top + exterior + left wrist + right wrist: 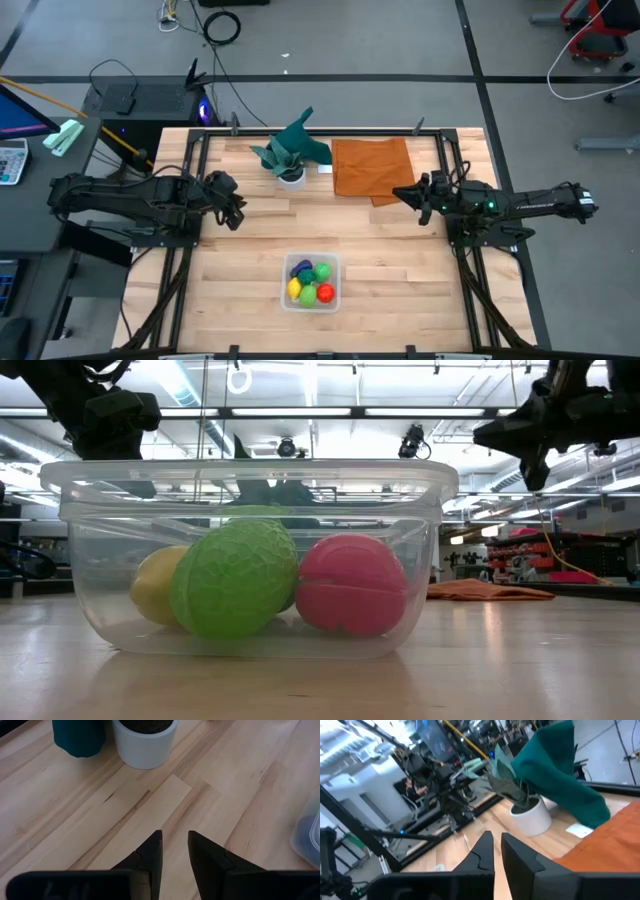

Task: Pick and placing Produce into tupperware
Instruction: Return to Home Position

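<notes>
Produce (311,281) all in box (335,262), both tools clear
Box at front-centre of worktop (400,270); yellow (155,585), light green (235,580), red (352,584) visible low, purple (302,267) and dark green (321,271) seen from above. Left tool (238,212) up over worktop left, near plant pot (145,742), fingers (152,857) slightly apart, nothing held. Right tool (404,195) raised at cloth (372,165) edge, fingers (484,851) closed, empty

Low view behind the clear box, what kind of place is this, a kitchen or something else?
Not a kitchen; likely a robotics lab or workshop. Behind the tupperware run long ceiling strip lights and exposed rails. The high view shows a wooden table in a metal frame, cables on a grey floor, and two arms.
</notes>
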Available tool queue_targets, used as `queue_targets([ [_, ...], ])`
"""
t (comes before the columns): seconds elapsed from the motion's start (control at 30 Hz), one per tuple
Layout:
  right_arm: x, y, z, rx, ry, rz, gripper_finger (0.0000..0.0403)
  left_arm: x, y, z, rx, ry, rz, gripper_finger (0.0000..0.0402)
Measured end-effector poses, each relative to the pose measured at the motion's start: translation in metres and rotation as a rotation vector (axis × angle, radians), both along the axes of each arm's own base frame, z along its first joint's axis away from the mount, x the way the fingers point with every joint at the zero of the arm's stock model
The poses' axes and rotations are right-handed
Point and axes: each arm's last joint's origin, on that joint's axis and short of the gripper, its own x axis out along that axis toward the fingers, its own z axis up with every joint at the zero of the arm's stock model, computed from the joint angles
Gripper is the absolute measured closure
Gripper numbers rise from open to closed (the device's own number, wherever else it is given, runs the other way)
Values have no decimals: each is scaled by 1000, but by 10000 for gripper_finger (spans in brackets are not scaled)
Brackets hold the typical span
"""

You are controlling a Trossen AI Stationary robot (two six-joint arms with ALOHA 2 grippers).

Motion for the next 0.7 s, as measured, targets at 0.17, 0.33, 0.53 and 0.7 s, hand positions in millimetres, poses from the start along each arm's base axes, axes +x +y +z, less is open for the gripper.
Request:
queue_targets([
  [0.17,-9,-1,-3,-23,-46,-32,400,0,0,0,0,0,0,305],
  [0.33,-15,-1,-11,-12,-77,-37,401,0,0,0,-14,-7,17,301],
  [0.53,-18,-1,-15,-19,-99,-15,402,0,0,0,-15,-6,19,305],
  [0.7,-18,-1,-27,-7,-91,-9,403,0,0,0,-16,-6,19,307],
])
